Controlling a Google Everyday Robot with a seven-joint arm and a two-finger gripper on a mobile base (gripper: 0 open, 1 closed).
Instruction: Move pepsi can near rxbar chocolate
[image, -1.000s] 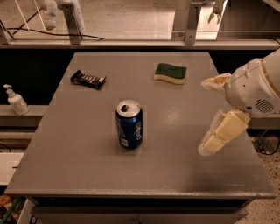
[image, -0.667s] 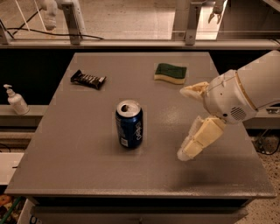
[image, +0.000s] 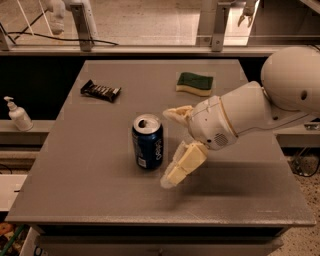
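Note:
The pepsi can (image: 148, 141) stands upright near the middle of the grey table (image: 100, 200), dark blue with a silver open top. The rxbar chocolate (image: 101, 90) lies flat at the table's far left, in a dark wrapper. My gripper (image: 169, 148) is open just to the right of the can, one cream finger (image: 176, 114) behind the can's right side and the other finger (image: 183, 165) in front of it. The fingers do not enclose the can. The white arm reaches in from the right.
A green-and-yellow sponge (image: 195, 83) lies at the table's far right. A white pump bottle (image: 18, 114) stands on a ledge left of the table. A metal rail with posts (image: 150, 47) runs behind the table.
The arm has swung left across the table. The gripper has moved from the right edge to just beside the can. The can, bar and sponge have not moved.

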